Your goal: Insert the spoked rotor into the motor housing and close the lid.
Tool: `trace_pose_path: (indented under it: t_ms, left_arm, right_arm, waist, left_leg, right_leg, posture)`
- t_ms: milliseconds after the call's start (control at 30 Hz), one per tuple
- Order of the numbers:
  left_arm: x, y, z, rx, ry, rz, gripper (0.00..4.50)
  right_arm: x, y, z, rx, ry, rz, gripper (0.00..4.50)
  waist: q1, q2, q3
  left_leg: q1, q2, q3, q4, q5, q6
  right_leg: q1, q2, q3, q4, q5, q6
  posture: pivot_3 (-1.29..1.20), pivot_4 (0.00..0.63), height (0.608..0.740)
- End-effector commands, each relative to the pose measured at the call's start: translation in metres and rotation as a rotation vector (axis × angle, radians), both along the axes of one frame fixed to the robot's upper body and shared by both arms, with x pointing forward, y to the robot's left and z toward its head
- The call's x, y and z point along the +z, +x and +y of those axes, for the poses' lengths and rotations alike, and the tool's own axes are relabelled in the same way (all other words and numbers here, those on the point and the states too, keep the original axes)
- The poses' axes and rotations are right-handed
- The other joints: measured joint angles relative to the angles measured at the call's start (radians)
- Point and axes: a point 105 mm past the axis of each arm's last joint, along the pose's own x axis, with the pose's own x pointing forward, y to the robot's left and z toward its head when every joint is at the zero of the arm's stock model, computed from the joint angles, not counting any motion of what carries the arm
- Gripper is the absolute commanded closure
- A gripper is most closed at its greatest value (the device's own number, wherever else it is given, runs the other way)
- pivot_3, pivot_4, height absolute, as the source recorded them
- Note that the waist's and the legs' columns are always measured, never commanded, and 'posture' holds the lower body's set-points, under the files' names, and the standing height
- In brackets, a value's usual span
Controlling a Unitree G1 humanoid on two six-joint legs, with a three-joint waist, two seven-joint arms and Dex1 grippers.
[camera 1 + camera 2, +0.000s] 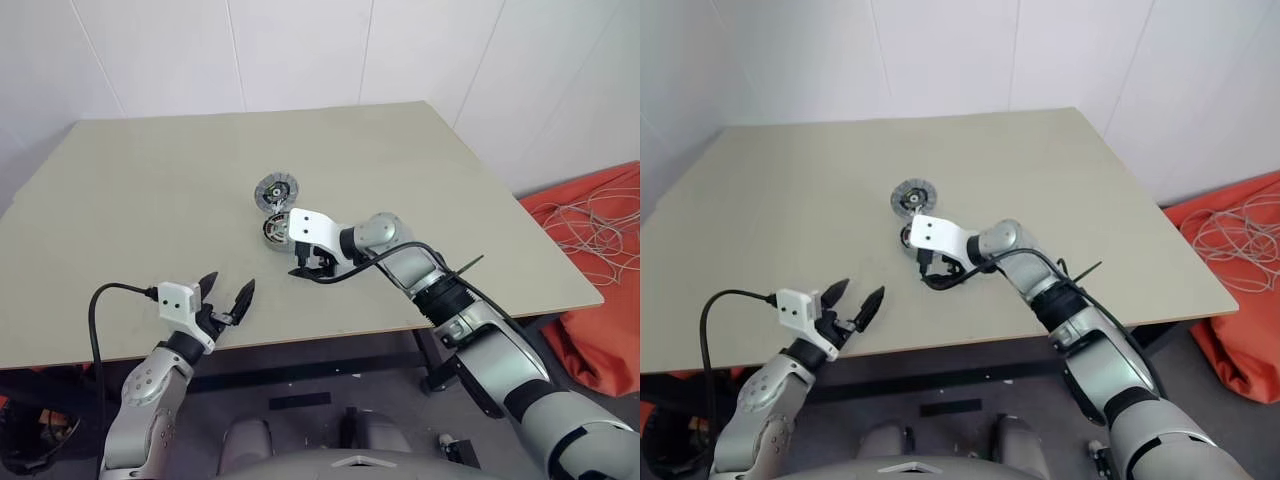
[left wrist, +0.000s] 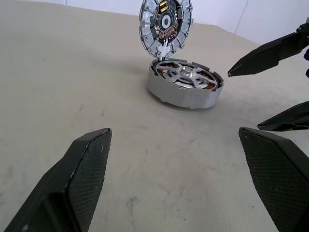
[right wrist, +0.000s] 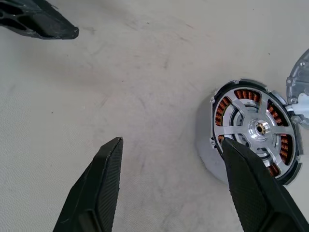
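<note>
The motor housing (image 3: 212, 145) lies on the table with the spoked rotor (image 3: 258, 128) seated in it, silvery spokes over copper windings. The ribbed lid (image 2: 165, 23) stands upright at the housing's far edge, open. My right gripper (image 3: 171, 140) hovers just beside the housing on the near side, open with nothing between its fingers; one finger (image 3: 253, 188) overlaps the housing's rim in the right wrist view. My left gripper (image 1: 231, 282) is open and empty near the table's front edge, pointing toward the housing (image 2: 185, 92).
The tan table (image 1: 150, 180) stretches wide to the left and behind the parts. An orange cloth with white cords (image 1: 600, 230) lies on the floor past the table's right edge. A black cable (image 1: 95, 320) loops from my left wrist.
</note>
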Motion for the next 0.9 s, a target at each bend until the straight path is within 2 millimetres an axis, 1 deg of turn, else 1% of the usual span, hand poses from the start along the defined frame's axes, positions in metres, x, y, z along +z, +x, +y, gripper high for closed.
trace_pose_path:
  t_ms: [33, 233, 467, 900]
  left_arm:
    - [0.008, 0.002, 0.000, -0.003, -0.001, -0.033, 0.00]
    - [0.007, 0.000, 0.001, 0.001, -0.002, -0.032, 0.00]
    - [0.004, -0.003, 0.002, 0.007, -0.003, -0.031, 0.00]
    - [0.005, -0.002, 0.001, 0.013, -0.007, -0.036, 0.00]
  right_arm:
    - [0.014, 0.005, 0.009, 0.060, -0.034, -0.076, 0.81]
    - [0.010, 0.018, 0.006, 0.065, -0.093, -0.093, 0.81]
    - [0.000, 0.028, 0.002, 0.059, -0.145, -0.090, 0.81]
    - [0.003, 0.037, 0.006, 0.060, -0.164, -0.099, 0.81]
  waist:
    - [0.000, 0.000, 0.000]
    - [0.000, 0.000, 0.000]
    - [-0.002, 0.000, 0.000]
    - [-0.002, 0.000, 0.000]
  left_leg:
    - [0.000, 0.000, 0.000, 0.000, 0.000, 0.000]
    - [0.000, 0.000, 0.000, 0.000, 0.000, 0.000]
    - [-0.001, 0.000, 0.000, 0.000, 0.000, 0.001]
    - [-0.001, 0.001, 0.000, 0.000, 0.000, 0.001]
  right_leg:
    - [0.000, 0.000, 0.000, 0.000, 0.000, 0.000]
    - [0.000, 0.000, 0.000, 0.000, 0.000, 0.000]
    - [0.000, 0.000, 0.000, 0.000, 0.001, -0.001]
    - [-0.001, 0.000, 0.000, 0.000, 0.001, -0.002]
  posture:
    - [0.00, 0.000, 0.740]
    - [0.00, 0.000, 0.740]
    - [0.00, 0.000, 0.740]
    - [0.00, 0.000, 0.740]
